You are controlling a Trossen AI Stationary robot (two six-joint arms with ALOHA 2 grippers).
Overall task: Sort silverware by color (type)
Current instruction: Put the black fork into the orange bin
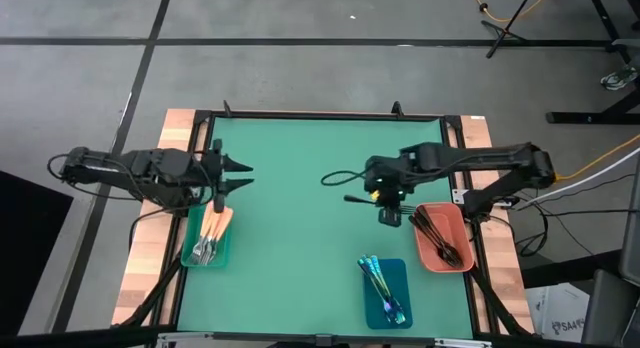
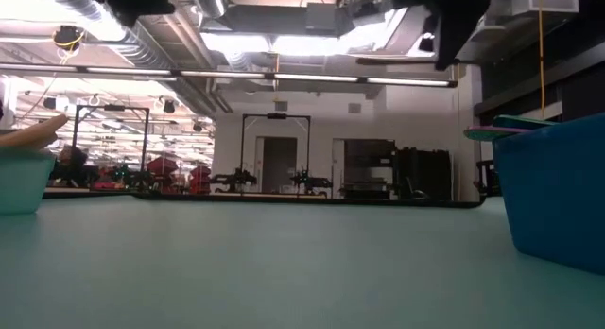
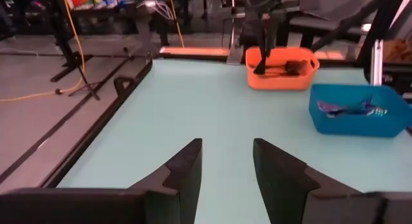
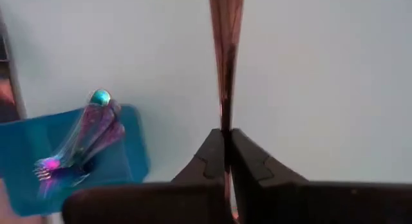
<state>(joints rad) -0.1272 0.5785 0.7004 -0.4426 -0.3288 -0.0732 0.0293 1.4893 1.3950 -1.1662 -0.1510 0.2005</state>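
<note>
My right gripper (image 1: 383, 202) hangs over the mat's right half, left of the salmon tray (image 1: 428, 256), shut on a slim dark utensil (image 1: 358, 199). The same utensil shows high and level in the low view (image 2: 406, 59). More dark utensils (image 1: 440, 236) lie in that tray. Iridescent blue-teal pieces (image 1: 385, 286) lie in the blue tray (image 1: 402, 271). Orange-handled silverware (image 1: 212, 233) lies in the teal tray (image 1: 190, 258). My left gripper (image 1: 240, 178) hovers open just beyond the teal tray, touching nothing (image 3: 226, 163). My right gripper pinches the dark utensil between its two shut fingers (image 4: 209, 153), near one end of the shaft (image 4: 225, 121). The fingers point down and lie across it. The utensil is lifted clear and held level, its long free part (image 4: 226, 31) reaching toward the table's left.
The green mat (image 1: 300, 238) lies bare between the three trays. A black frame (image 1: 320, 115) edges the table, with wooden strips outside it. Cables run beside the right arm (image 1: 500, 173). In the low view the blue tray's wall (image 2: 558, 197) stands close on the right.
</note>
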